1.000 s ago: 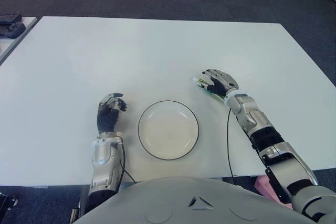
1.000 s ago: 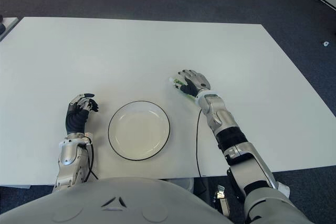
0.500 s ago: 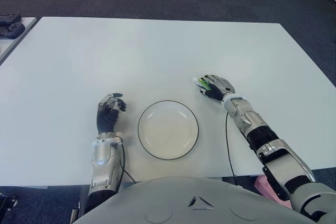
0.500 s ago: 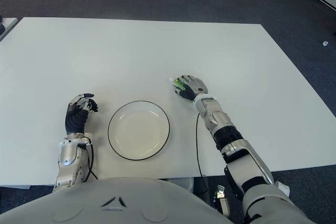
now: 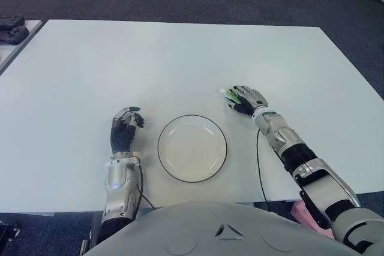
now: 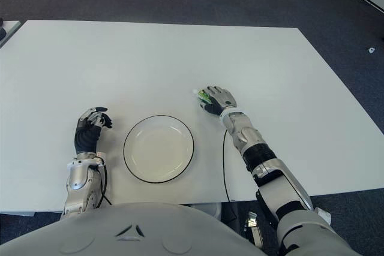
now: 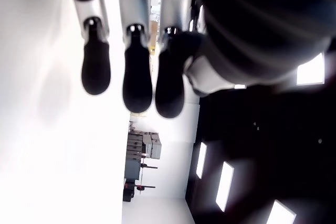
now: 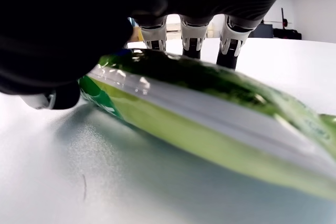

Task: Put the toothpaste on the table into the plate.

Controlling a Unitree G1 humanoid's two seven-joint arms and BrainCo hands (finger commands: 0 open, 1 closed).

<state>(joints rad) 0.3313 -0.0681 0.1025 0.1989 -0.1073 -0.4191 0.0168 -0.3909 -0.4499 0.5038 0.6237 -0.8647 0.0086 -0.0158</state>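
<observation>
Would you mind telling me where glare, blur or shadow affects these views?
Left wrist view: the table is blown out to white, the fingertips dark silhouettes. Right wrist view: the toothpaste is close and soft, the right hand above it nearly black. Eye views: evenly lit, faint shadow beside the plate.

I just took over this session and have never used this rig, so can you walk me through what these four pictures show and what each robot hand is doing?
This is a humanoid robot with two arms, each ending in a fingered robot hand. The two wide pictures come from the two eyes of a camera on its head, looking down at a white table. The two close-ups come from cameras on its wrists.

On the table lies a round white plate with a dark rim, in front of the robot and holding nothing. To the plate's right, the right robot hand covers a green and white toothpaste tube. Its fingers are spread over the tube, which is not yet in the plate.

The left robot hand shows left of the plate, fingers curled, holding nothing.
</observation>
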